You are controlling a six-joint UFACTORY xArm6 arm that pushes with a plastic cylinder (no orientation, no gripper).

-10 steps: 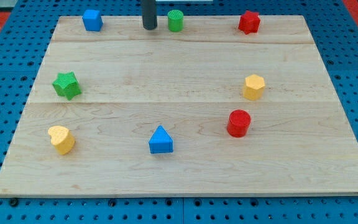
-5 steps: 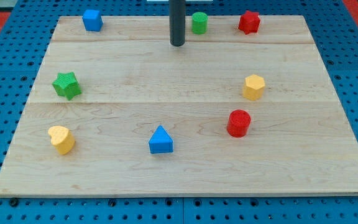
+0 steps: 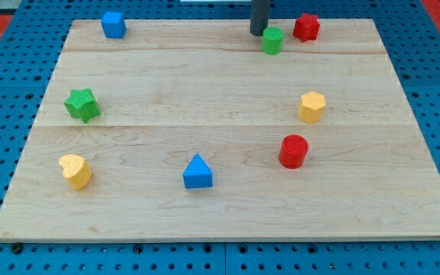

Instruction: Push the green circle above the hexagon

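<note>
The green circle sits near the view's top, just left of the red star. The yellow hexagon lies lower on the right side of the board, below and right of the green circle. My tip is at the green circle's upper left, touching or almost touching it. The rod rises out of the view's top.
A blue cube is at the top left. A green star is at the left. A yellow heart is at the lower left. A blue triangle is at bottom centre. A red circle lies below the hexagon.
The green circle has slid right and slightly down, from top centre towards the red star. My tip followed it rightward and now stands at its upper left.
</note>
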